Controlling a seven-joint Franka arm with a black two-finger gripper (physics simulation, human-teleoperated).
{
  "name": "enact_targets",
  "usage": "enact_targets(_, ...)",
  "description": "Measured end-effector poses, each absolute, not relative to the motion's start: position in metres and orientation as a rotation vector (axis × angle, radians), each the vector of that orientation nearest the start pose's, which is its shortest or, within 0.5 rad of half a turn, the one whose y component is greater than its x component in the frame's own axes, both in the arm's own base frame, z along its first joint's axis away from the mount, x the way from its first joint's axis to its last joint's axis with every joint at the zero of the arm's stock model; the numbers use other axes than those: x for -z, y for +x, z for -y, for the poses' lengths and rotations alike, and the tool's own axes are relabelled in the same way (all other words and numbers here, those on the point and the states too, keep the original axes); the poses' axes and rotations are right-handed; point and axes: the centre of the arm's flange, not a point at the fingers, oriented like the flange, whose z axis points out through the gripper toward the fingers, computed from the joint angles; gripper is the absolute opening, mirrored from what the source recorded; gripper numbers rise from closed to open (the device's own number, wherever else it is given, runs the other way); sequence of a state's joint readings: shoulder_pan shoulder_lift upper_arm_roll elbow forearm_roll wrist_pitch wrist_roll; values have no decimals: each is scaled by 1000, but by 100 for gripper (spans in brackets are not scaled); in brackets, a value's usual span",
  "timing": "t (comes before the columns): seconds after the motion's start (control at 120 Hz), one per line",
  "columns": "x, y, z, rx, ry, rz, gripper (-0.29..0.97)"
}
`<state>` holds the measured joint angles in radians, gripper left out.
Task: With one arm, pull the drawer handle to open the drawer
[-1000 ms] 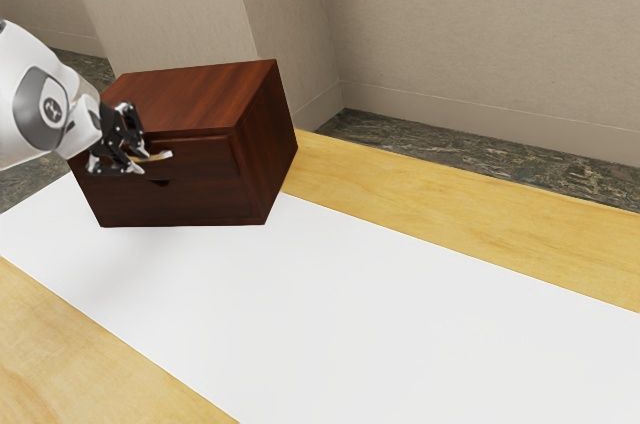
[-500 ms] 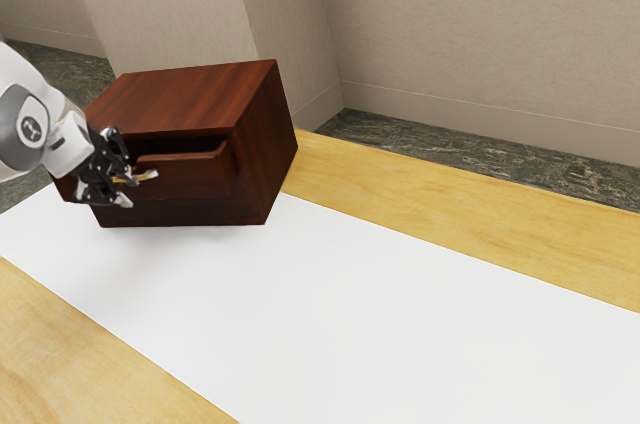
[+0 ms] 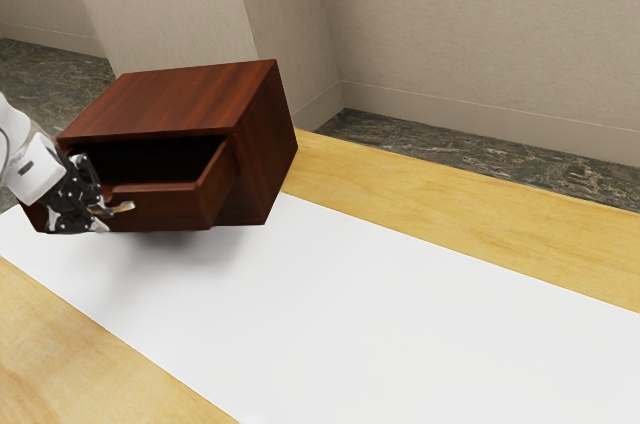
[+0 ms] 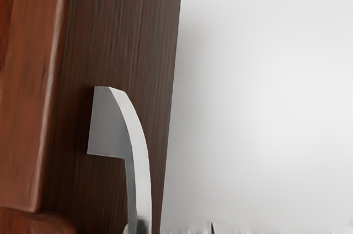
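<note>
The drawer (image 3: 160, 206) stands partly pulled out of the cabinet (image 3: 175, 99). It projects toward the exterior view's left, and a dark open cavity shows above its front panel. The pale handle (image 3: 118, 208) is mounted on the drawer front. In the wrist view the handle (image 4: 118, 134) appears as a curved grey bar against the dark wood grain of the drawer (image 4: 127, 46).

The gripper (image 3: 88, 207) is at the handle, with its black fingers closed on the bar from two sides at a narrow opening. It holds nothing else.

The cabinet rests on a white mat (image 3: 350, 304), near the mat's far end at the exterior view's left. The mat lies along a light wooden table (image 3: 470, 209).
</note>
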<state>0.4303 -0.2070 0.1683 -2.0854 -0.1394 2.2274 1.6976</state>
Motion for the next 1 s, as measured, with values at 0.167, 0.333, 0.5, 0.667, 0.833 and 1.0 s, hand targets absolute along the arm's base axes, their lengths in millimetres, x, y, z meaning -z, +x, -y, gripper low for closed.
enact_targets(0.167,-551,412,-287,404,-2500,-1380,4)
enact_targets(0.333,-548,396,-279,410,-2512,-1345,10)
enact_targets(0.5,-550,395,-279,418,-2519,-1313,7)
enact_targets(0.667,-568,388,-275,452,-2500,-1286,12)
enact_targets(0.833,-601,358,-288,455,-2547,-1224,27)
enact_targets(1.0,-712,364,-259,269,-2605,-1226,49)
